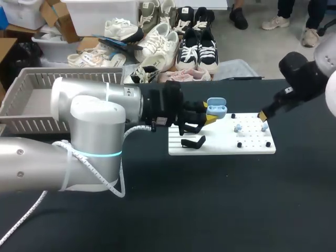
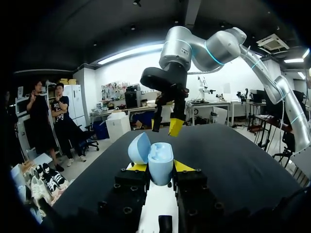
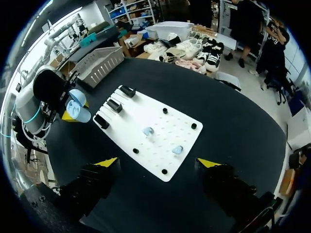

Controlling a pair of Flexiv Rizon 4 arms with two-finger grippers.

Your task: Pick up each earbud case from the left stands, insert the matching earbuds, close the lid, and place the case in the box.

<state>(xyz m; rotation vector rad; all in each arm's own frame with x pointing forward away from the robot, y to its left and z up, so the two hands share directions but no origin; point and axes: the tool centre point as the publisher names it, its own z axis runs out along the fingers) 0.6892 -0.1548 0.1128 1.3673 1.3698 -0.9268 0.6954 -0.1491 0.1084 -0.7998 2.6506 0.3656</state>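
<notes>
My left gripper (image 1: 209,118) is shut on a light blue earbud case (image 1: 217,108) with its lid up, held just above the left part of the white board (image 1: 220,147). In the left wrist view the case (image 2: 160,164) sits between the yellow tips, with its lid (image 2: 139,147) hinged open to one side. Two light blue earbuds (image 1: 238,127) (image 1: 264,126) lie on the board. My right gripper (image 1: 263,116) hangs open over the right-hand earbud (image 3: 178,150); the other earbud (image 3: 148,131) lies to the left of it. A black stand (image 1: 193,142) stands bare on the board's left end.
A grey slatted basket (image 1: 31,100) sits at the table's far left. Small black pegs (image 1: 268,144) dot the board. In the right wrist view three black stands (image 3: 114,105) line the board's far edge, close to my left arm (image 3: 36,111). Dark tabletop (image 1: 210,199) stretches in front.
</notes>
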